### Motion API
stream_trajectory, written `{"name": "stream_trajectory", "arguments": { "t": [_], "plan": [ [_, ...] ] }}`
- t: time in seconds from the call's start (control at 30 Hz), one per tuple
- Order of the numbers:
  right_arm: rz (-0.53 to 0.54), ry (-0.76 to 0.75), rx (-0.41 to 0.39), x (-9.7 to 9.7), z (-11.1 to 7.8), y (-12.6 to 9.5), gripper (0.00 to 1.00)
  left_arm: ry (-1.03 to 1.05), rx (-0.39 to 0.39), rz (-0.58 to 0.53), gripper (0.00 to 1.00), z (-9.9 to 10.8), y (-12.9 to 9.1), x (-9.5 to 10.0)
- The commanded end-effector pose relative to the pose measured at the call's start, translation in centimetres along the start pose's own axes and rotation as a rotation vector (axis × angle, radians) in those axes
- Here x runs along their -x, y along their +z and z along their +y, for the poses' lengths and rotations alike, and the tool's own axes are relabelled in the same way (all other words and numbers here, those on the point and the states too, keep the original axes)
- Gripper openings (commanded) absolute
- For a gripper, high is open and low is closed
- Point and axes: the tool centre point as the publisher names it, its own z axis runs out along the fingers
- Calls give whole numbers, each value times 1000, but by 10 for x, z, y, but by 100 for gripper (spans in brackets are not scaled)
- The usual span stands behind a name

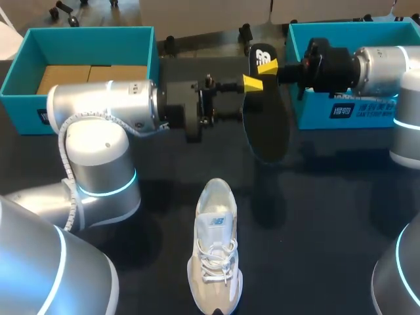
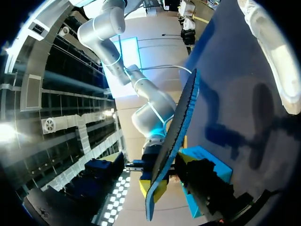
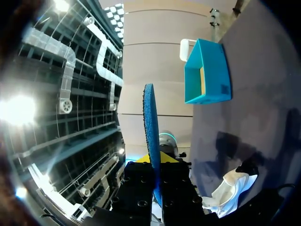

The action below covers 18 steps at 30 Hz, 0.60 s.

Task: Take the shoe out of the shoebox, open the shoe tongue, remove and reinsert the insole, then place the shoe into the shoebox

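A dark insole (image 1: 266,125) hangs upright in the air above the back middle of the table. My right gripper (image 1: 266,65) is shut on its upper end; in the right wrist view the insole (image 3: 149,117) runs edge-on out from between this gripper's (image 3: 157,160) fingers. My left gripper (image 1: 254,82) is at the insole's left edge just below, open, with the edge between its fingers. In the left wrist view the insole's blue underside (image 2: 176,136) stands right beside that gripper. The white shoe (image 1: 215,256) lies on the table near the front, heel toward the back.
An open teal shoebox (image 1: 147,62) with cardboard inside stands at the back left. A second teal box (image 1: 341,108) stands at the back right, under my right arm. My left arm's elbow (image 1: 98,164) looms over the table's left side.
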Motion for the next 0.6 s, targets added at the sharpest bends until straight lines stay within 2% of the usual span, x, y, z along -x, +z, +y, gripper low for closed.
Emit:
{"name": "stream_trajectory", "arguments": {
  "t": [0.03, 0.1, 0.23, 0.53, 0.6],
  "plan": [
    [-1, -1, 1, 0, 0, 1, 0, 3, 0, 14, 54, 2, 2, 2],
    [-1, -1, 1, 0, 0, 1, 0, 7, 0, 21, 55, 4, 3, 2],
    [-1, -1, 1, 0, 0, 1, 0, 10, -1, 25, 47, 6, 4, 2],
    [-1, -1, 1, 0, 0, 1, 0, 20, -10, 46, 43, 7, 8, 1],
    [-1, -1, 1, 0, 0, 1, 0, 21, -11, 49, 40, 7, 8, 0]
  ]
}}
